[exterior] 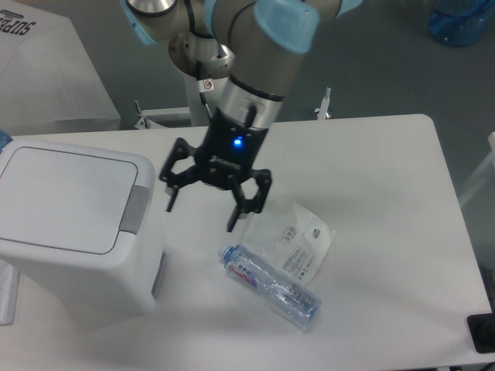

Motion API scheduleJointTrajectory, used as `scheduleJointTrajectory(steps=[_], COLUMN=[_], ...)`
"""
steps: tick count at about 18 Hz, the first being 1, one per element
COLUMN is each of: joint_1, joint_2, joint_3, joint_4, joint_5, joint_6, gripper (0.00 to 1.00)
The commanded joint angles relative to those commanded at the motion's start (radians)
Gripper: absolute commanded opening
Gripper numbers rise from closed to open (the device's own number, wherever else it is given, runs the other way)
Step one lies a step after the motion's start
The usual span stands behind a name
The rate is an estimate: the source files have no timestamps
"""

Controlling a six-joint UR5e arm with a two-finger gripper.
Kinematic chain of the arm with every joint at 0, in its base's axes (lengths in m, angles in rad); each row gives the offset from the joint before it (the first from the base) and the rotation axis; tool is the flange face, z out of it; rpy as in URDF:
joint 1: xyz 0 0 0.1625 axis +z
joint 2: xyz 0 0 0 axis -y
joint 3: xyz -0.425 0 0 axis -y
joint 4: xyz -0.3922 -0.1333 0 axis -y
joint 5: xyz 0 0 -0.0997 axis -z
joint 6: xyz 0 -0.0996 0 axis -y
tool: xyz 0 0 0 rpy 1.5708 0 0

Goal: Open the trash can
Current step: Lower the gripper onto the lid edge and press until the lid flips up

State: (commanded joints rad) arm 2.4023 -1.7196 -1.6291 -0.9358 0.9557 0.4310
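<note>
The trash can is a large boxy white bin at the left of the table, with its flat white lid down and a grey push-button strip on its right edge. My gripper hangs open and empty above the table, just right of the grey strip and apart from it. Its black fingers point downward.
A clear plastic bottle with a blue cap lies on its side on the white table, right of and below the gripper. A clear plastic bag with a printed label lies behind the bottle. A blue water jug stands on the floor at the far right.
</note>
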Motion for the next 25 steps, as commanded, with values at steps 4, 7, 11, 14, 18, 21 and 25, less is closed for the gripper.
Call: scheduleJointTrajectory(steps=[4,7,11,14,18,21,25], joint_1=[-0.009,-0.009,-0.009,-0.009,-0.011,-0.014,-0.014], joint_2=[0.000,0.000,-0.005,-0.009,-0.008,-0.011,-0.011], joint_3=[-0.003,-0.002,-0.005,-0.011,-0.025,-0.028,-0.026], joint_4=[0.005,0.009,0.021,0.038,0.040,0.040,0.040], joint_5=[0.005,0.014,0.017,0.018,0.018,0.018,0.017], joint_6=[0.008,0.015,0.018,0.018,0.018,0.018,0.009], gripper=[1.00,1.00,1.00,1.00,1.00,1.00,1.00])
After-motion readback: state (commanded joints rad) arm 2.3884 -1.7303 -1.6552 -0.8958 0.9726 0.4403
